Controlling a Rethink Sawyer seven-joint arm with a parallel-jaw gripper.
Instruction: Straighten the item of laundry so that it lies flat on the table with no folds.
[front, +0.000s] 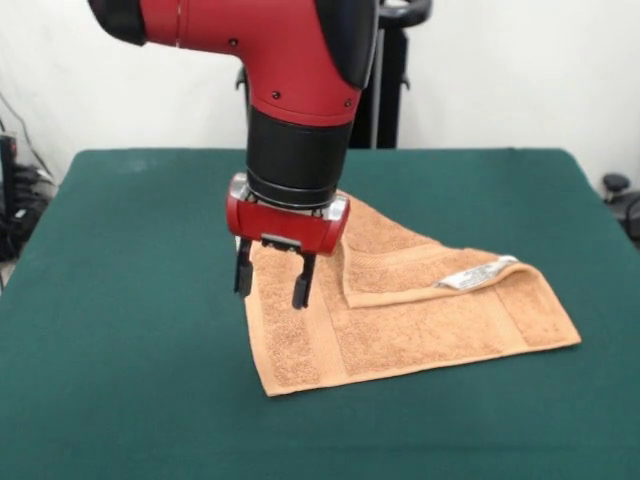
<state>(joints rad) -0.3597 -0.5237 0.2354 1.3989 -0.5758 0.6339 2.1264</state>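
Although the towel (400, 320) lies mostly spread near the middle of the worktop (120, 380), one corner with the tag (478, 275) is folded over and left to undo, while the pincer (272, 280), fingers apart, seemingly empty, hovers at its left edge.

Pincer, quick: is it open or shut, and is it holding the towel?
Pincer: open, holding nothing, just above the towel.

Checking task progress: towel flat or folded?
Folded. The towel has its far corner doubled over, tag on top. Gripper open above its left edge.
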